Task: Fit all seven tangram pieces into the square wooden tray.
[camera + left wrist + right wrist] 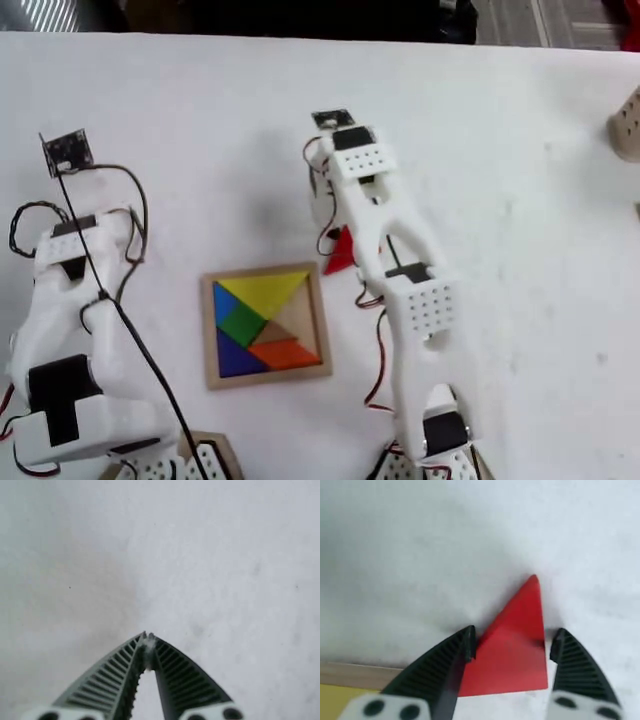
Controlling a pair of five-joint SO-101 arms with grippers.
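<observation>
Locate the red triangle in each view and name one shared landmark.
High view: red triangle beside the tray's far right corner, under the right arm.
Left wrist view: left gripper over white table.
Right wrist view: red triangle inside the open right gripper.
Shared landmark: the tray's wooden rim.

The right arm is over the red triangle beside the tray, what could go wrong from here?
The right tool stands open astride the flat red triangular tangram piece; closing on its slanted edge may squirt it sideways. The piece lies close to the square wooden tray, so a slip could knock the tray and disturb the fitted pieces.
</observation>
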